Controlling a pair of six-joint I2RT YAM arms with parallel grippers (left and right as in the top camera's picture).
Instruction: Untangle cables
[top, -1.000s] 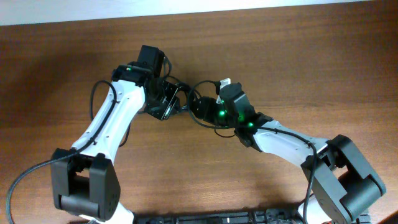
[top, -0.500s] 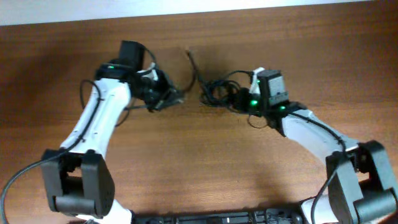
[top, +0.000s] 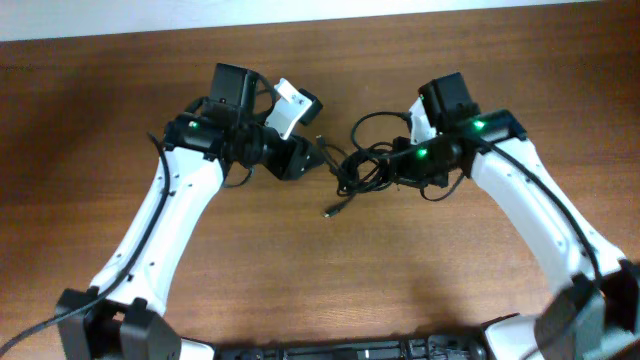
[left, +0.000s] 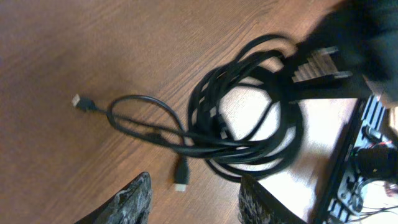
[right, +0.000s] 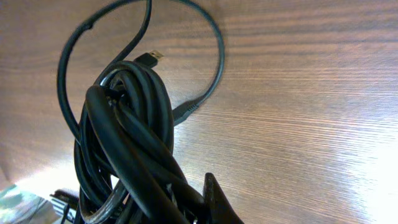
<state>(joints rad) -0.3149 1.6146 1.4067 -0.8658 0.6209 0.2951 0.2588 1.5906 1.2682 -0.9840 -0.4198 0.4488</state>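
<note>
Table: brown wood-grain table (top: 330, 290), with glare patches in both wrist views.
Room: pale strip (top: 400, 8) beyond the far table edge; black framework (left: 367, 155) past the near edge.
Cables: black cables (top: 362, 168) bunched in one coil near table centre, between the two claws; loose plug ends (left: 78, 100) hang above the wood.
Left claw: left claw (left: 194, 186) spread wide, holding nothing, just beside the coil.
Right claw: right claw (top: 397, 166) clamped on the coil's right side.
Obscured: right claw blurred in the left wrist view; its fingers are largely covered by cable in its own view; strand count cannot be told.
</note>
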